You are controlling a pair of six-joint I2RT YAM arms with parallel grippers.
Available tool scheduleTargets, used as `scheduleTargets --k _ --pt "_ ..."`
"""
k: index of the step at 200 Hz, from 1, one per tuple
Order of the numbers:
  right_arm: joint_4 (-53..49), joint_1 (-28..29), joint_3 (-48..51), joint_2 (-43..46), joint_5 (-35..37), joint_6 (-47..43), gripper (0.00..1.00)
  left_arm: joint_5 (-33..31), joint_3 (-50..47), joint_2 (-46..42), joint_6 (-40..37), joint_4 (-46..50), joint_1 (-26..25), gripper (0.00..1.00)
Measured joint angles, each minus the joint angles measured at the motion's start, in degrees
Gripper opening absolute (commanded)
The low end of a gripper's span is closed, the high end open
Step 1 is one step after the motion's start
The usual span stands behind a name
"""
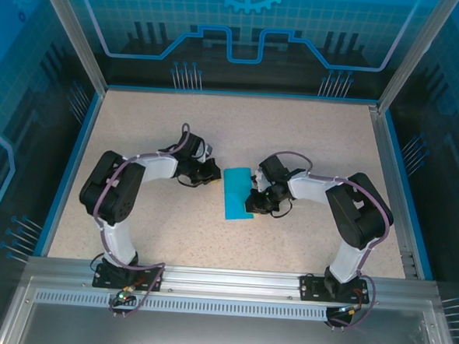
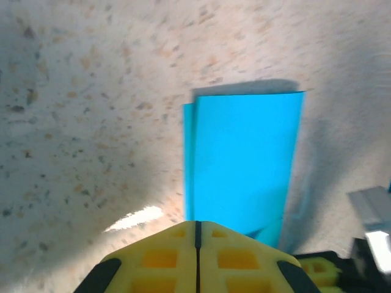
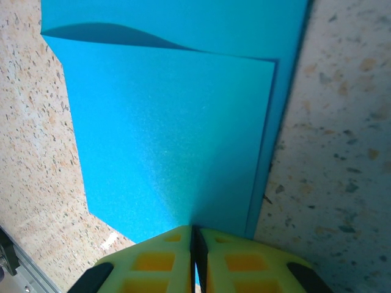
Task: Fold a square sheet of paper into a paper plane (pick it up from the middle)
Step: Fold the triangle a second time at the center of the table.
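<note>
The teal-blue sheet of paper (image 1: 237,193) lies folded in half on the speckled table, a tall rectangle between the two arms. In the left wrist view the paper (image 2: 244,159) shows two layers slightly offset along its left edge. My left gripper (image 2: 197,223) is shut with nothing between its yellow fingers, its tip at the paper's near edge; from above the left gripper (image 1: 211,172) sits by the upper left corner. My right gripper (image 3: 195,229) is shut on the paper (image 3: 177,134), pinching the top layer at its edge, and the right gripper (image 1: 254,200) is at the sheet's right side.
The tabletop (image 1: 310,130) is bounded by a blue rim and aluminium frame posts (image 1: 395,69). A metal rail (image 1: 231,280) runs along the near edge by the arm bases. The top layer of the paper bulges up slightly at its far end (image 3: 110,30).
</note>
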State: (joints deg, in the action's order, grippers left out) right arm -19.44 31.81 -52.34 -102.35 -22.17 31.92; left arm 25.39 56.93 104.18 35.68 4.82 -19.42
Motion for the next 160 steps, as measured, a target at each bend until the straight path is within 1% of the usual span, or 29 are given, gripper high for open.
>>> scheduleTargets --k 23,39,76,92,122,160 --pt "0.1 0.0 0.2 0.0 -0.2 0.0 0.12 -0.1 -1.9 -5.4 1.1 -1.3 -1.1 0.07" --pt "0.4 -0.2 0.3 0.0 -0.5 0.0 0.11 -0.1 -3.1 -6.9 2.5 -2.7 -3.5 0.07" --pt "0.9 -0.3 0.6 0.2 -0.8 0.0 0.11 0.3 -3.7 -4.2 6.1 -5.2 -11.6 0.05" --pt "0.9 -0.4 0.7 0.2 -0.8 0.0 0.11 0.6 -3.7 -2.0 7.4 -5.8 -13.8 0.05" --pt "1.1 -0.3 0.8 0.2 -0.8 0.2 0.11 1.0 -3.7 1.2 9.3 -6.4 -15.0 0.04" --pt "1.3 -0.4 0.9 0.3 -0.9 0.2 0.11 1.0 -3.7 2.1 9.9 -6.4 -15.3 0.04"
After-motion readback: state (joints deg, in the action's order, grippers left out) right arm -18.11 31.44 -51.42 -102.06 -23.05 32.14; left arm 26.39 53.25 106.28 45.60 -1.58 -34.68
